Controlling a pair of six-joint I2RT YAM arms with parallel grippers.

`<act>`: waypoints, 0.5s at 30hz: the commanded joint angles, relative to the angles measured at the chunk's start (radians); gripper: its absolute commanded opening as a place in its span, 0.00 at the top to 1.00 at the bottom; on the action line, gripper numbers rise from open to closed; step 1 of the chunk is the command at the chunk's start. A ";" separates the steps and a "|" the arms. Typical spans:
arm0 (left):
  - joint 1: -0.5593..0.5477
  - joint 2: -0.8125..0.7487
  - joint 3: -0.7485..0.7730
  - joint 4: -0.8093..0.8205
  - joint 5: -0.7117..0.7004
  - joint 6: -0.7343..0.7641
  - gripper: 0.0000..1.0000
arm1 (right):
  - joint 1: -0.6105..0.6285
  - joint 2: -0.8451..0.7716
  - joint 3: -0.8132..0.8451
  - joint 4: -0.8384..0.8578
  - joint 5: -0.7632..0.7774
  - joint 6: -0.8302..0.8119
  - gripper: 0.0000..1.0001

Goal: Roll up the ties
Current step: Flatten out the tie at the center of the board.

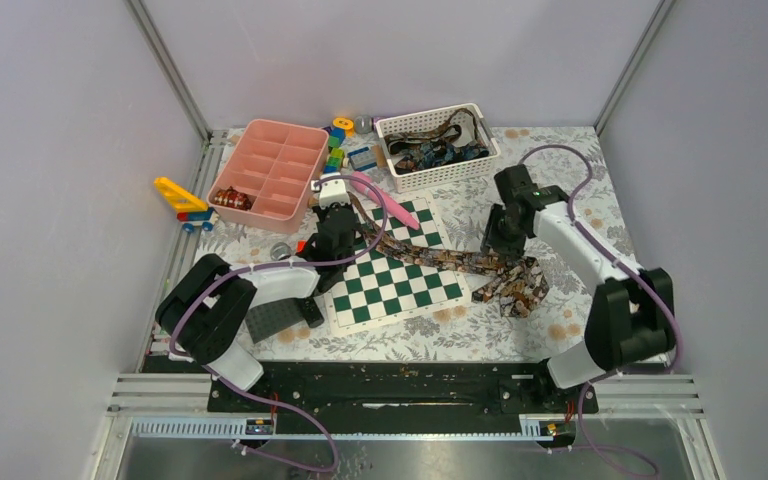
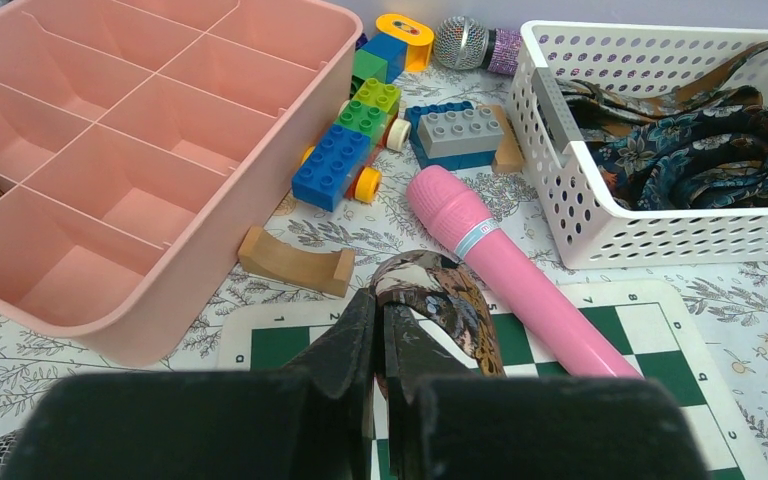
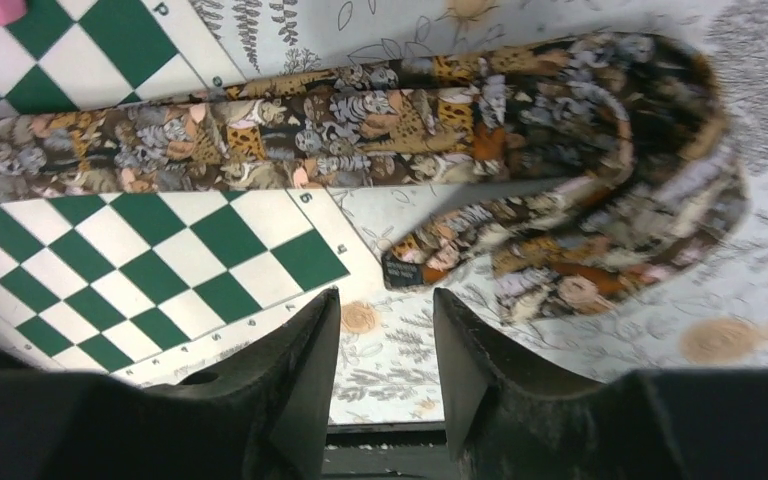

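The patterned tie (image 1: 438, 257) is lying stretched across the chessboard (image 1: 392, 290). Its narrow end is curling up beside the pink microphone (image 2: 500, 262), and its wide end is folding back on itself on the table just off the board's right edge. More ties are sitting in the white basket (image 1: 392, 124).

The left gripper (image 2: 380, 312) is pinching the narrow end, its jaws pressing almost together on the fabric. The right gripper (image 3: 385, 300) is hovering over the doubled wide end with its jaws partly apart and holding nothing (the fold is lying just beyond the fingertips, apparently untouched).

By my judgement the rolling is only starting: one end is secured, but no coil is forming. The next move is calling for flattening that fold, then turning the narrow end over itself.

The left arm is reaching forward, raised well above the table. The right arm is bending inward, with its wrist pointing down.
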 commanded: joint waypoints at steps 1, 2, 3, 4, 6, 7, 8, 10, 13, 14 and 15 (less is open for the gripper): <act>-0.001 -0.004 0.033 0.033 -0.028 -0.016 1.00 | 0.021 0.080 -0.053 0.143 -0.030 0.065 0.54; -0.002 -0.005 0.031 0.033 -0.026 -0.016 1.00 | 0.021 0.091 -0.056 0.158 0.005 0.069 0.54; -0.001 -0.007 0.030 0.034 -0.023 -0.016 1.00 | 0.020 0.106 -0.051 0.162 0.044 0.069 0.54; -0.001 -0.007 0.030 0.032 -0.019 -0.015 1.00 | 0.021 0.123 -0.043 0.158 0.085 0.071 0.55; -0.001 -0.009 0.030 0.030 -0.011 -0.013 1.00 | 0.021 0.154 -0.028 0.144 0.165 0.085 0.58; -0.001 -0.010 0.029 0.029 -0.011 -0.013 1.00 | 0.022 0.167 -0.019 0.125 0.206 0.102 0.59; -0.002 -0.013 0.029 0.029 -0.012 -0.013 1.00 | 0.021 0.178 -0.011 0.107 0.239 0.114 0.59; -0.002 -0.016 0.027 0.028 -0.017 -0.013 1.00 | 0.021 0.196 -0.005 0.093 0.271 0.123 0.59; -0.002 -0.016 0.026 0.031 -0.017 -0.010 1.00 | 0.021 0.229 0.001 0.084 0.287 0.127 0.58; -0.002 -0.017 0.026 0.031 -0.016 -0.010 1.00 | 0.021 0.238 0.000 0.084 0.285 0.127 0.58; -0.001 -0.015 0.025 0.032 -0.015 -0.010 1.00 | 0.021 0.249 0.000 0.088 0.279 0.124 0.58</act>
